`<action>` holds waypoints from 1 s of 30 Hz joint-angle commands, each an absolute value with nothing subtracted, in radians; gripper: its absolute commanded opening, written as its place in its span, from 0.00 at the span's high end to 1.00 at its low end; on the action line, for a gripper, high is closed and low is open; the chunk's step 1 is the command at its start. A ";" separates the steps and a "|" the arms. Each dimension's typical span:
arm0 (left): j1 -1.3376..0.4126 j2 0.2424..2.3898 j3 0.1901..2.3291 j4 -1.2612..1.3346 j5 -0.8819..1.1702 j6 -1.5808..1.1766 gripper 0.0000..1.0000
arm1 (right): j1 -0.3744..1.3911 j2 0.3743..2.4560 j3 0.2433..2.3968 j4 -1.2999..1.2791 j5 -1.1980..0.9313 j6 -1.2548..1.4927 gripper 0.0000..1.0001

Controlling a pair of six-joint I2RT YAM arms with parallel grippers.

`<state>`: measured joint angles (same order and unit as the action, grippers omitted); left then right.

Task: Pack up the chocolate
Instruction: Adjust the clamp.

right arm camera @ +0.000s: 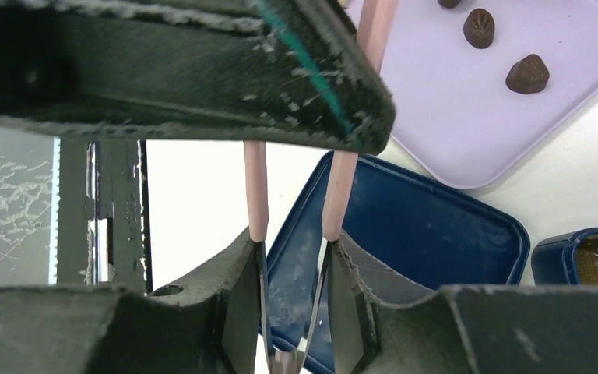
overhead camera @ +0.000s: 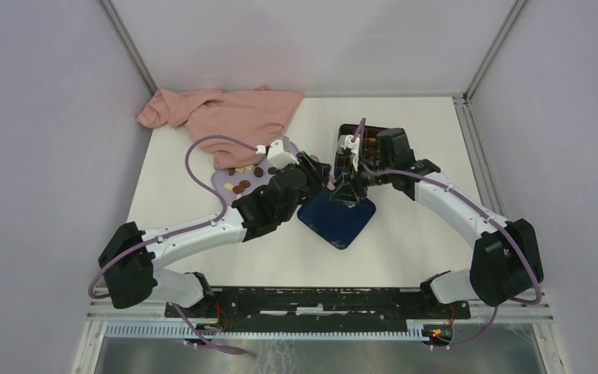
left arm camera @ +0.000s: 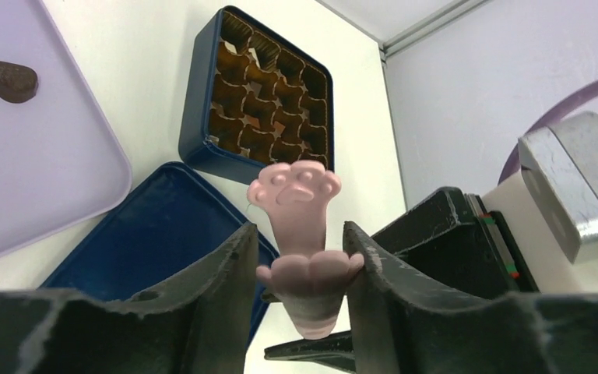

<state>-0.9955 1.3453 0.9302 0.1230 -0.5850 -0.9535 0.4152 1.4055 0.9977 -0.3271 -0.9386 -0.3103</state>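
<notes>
Several chocolate pieces [overhead camera: 243,185] lie on the lilac tray [overhead camera: 224,176]; one dark piece [left arm camera: 9,81] shows in the left wrist view and three in the right wrist view. The dark blue box [overhead camera: 367,145] with its brown grid insert [left arm camera: 261,101] stands behind my right gripper. Pink paw-tipped metal tongs [left arm camera: 296,195] span between both grippers. My left gripper [left arm camera: 297,230] is closing on their paw end. My right gripper [right arm camera: 292,238] is shut on their metal end [right arm camera: 255,187], over the blue lid [right arm camera: 436,234].
The blue lid [overhead camera: 339,222] lies flat in front of the box, next to the tray. A pink cloth [overhead camera: 226,113] is bunched at the back left. Both grippers [overhead camera: 323,173] [overhead camera: 348,187] meet mid-table, close together.
</notes>
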 commanded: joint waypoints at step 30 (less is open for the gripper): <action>-0.998 1.241 0.853 0.171 -0.653 -1.366 0.98 | 0.421 1.224 0.773 0.279 -0.989 0.108 0.37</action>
